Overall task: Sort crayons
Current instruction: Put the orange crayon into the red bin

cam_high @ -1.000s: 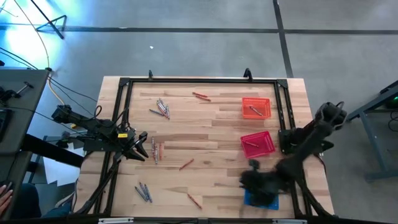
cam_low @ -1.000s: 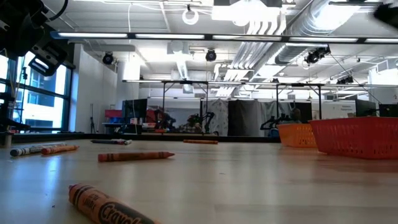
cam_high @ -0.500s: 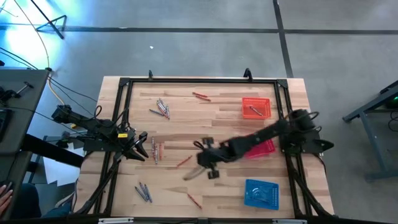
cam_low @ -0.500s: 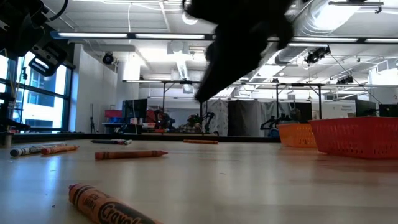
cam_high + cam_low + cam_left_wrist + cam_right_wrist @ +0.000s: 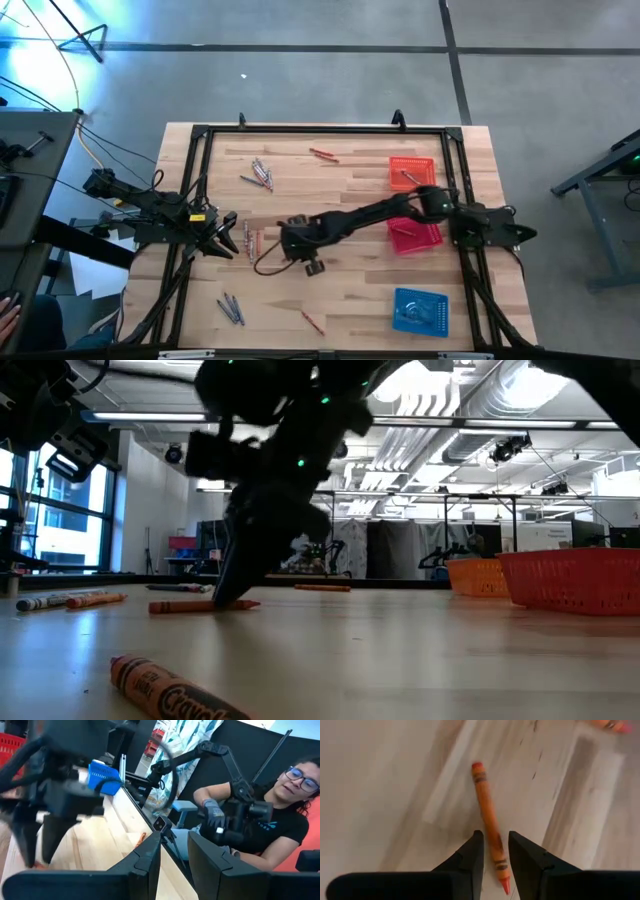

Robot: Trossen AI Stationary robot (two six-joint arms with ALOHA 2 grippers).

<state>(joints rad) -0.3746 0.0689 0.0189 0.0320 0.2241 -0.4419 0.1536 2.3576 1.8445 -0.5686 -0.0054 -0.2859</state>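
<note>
An orange crayon (image 5: 489,820) lies flat on the wooden table (image 5: 350,290) near its middle. My right gripper (image 5: 495,842) stands open over it, slanting down, with one finger on either side of the crayon's near end. In the low view its fingertips (image 5: 232,596) reach down to the table beside that crayon (image 5: 190,606). In the high view the right gripper (image 5: 300,258) hides the crayon. My left gripper (image 5: 226,241) waits open and level at the table's left edge, next to three crayons (image 5: 250,241). My right gripper comes at the orange crayon from above, slanting, with its fingers lying along the crayon's length and the near end (image 5: 497,851) in the gap between them. I cannot tell whether either finger touches it. The crayon lies flat on the table.
The orange basket (image 5: 424,163), with one crayon in it, the red basket (image 5: 428,236) and the blue basket (image 5: 419,310) stand along the right side. More crayons lie at the far left (image 5: 262,174), the far middle (image 5: 322,154), the near left (image 5: 231,308) and the near middle (image 5: 313,322). A person (image 5: 280,815) sits beyond the table.
My right gripper has swung from above the blue basket at the near right toward the table's middle. It sank to the tabletop and rolled as it went. It now stands over the orange crayon. The blue basket has come back into view.
</note>
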